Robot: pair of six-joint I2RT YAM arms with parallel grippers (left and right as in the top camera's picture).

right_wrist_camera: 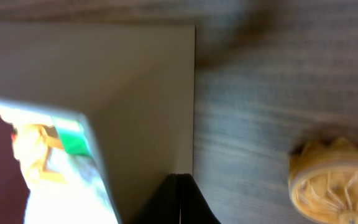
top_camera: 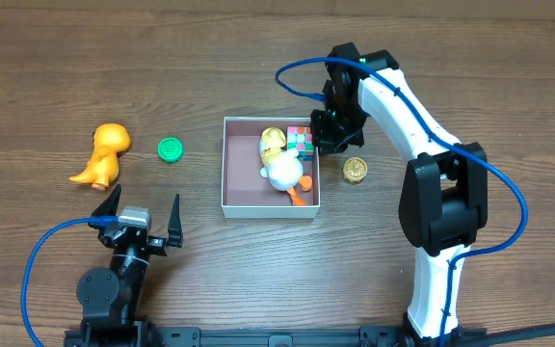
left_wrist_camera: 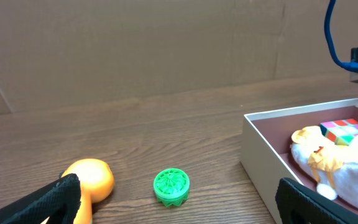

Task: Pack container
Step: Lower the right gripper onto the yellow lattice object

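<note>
- Find the container (top_camera: pixel 244 183) in the middle of the table (top_camera: pixel 46 58): square, shallow, white-walled, pinkish-brown floor. No long axis to speak of; sides parallel to the table edges.
- Packed into its right half: a white and pale yellow plush duck (top_camera: pixel 284 173) with orange feet, and a multicoloured puzzle cube (top_camera: pixel 301 141) in the far right corner. Left half of the floor bare.
- Just outside the right wall, on the wood, near but apart: a gold ridged cap (top_camera: pixel 355 170).
- Above that same wall, toward the far corner: the right gripper (top_camera: pixel 332 143), pressed together and pinching nothing. Container immediately to its left, gold cap to its right and a little nearer the robot.
- Well to the left of the box: a green ridged cap (top_camera: pixel 170 148), then an orange dinosaur (top_camera: pixel 102 154), long axis running from tail at near-left to head at far-right.
- Near the front edge, spread wide and empty: the left gripper (top_camera: pixel 145 202). Container ahead and off to its right; green cap ahead, dinosaur ahead and slightly left.
- Judged from this layout: gold cap for the right arm, plainly the nearer; green cap and dinosaur for the left.
- Only from overhead: every loose piece at once.
- Only from the left wrist: the box's far left corner seen low, with duck and cube inside; no gold cap.
- Only from the right wrist, blurred: the outer white wall close up and the gold cap's ribs; nothing of the table's left side.
</note>
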